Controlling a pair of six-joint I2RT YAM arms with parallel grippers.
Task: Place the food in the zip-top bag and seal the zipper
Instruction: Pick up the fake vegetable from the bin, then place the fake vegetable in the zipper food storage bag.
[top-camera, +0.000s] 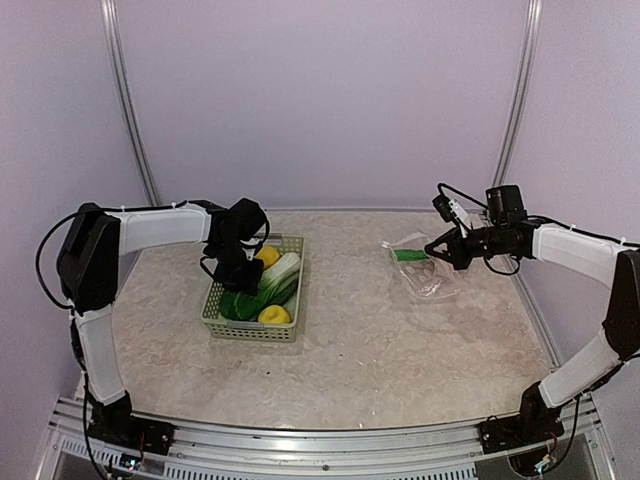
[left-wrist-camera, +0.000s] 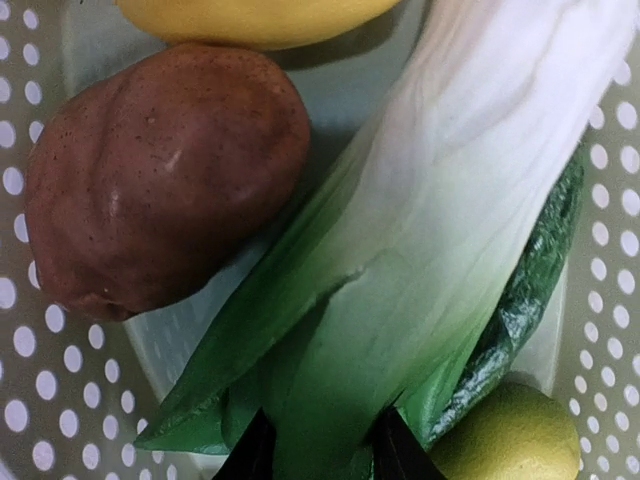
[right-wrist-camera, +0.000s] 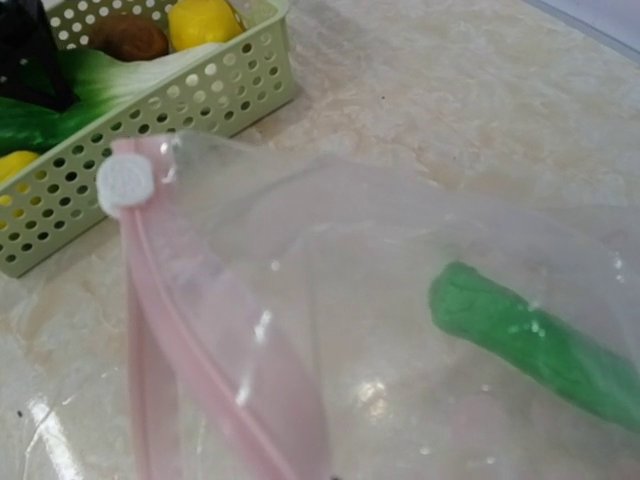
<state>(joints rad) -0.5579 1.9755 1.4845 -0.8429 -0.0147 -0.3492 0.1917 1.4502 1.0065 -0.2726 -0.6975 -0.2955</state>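
The pale green basket (top-camera: 214, 310) holds the food. In the left wrist view I see a brown piece (left-wrist-camera: 160, 170), a white-and-green leafy piece (left-wrist-camera: 440, 230), a dark cucumber-like piece (left-wrist-camera: 530, 290) and two yellow lemons (left-wrist-camera: 510, 440). My left gripper (left-wrist-camera: 325, 450) is down in the basket, its fingertips (left-wrist-camera: 255, 452) pressed against both sides of the leafy piece's green end. My right gripper (top-camera: 440, 248) holds the clear zip-top bag (top-camera: 425, 272) by its edge. The bag's mouth faces the basket. A green piece (right-wrist-camera: 530, 340) lies inside the bag. The zipper (right-wrist-camera: 170, 330) is a pale pink strip with a white slider (right-wrist-camera: 125, 185); it is not pressed together.
The basket also shows in the right wrist view (right-wrist-camera: 200, 95), left of the bag. The marbled tabletop (top-camera: 360, 350) lies between basket and bag. Purple walls close in the back and sides.
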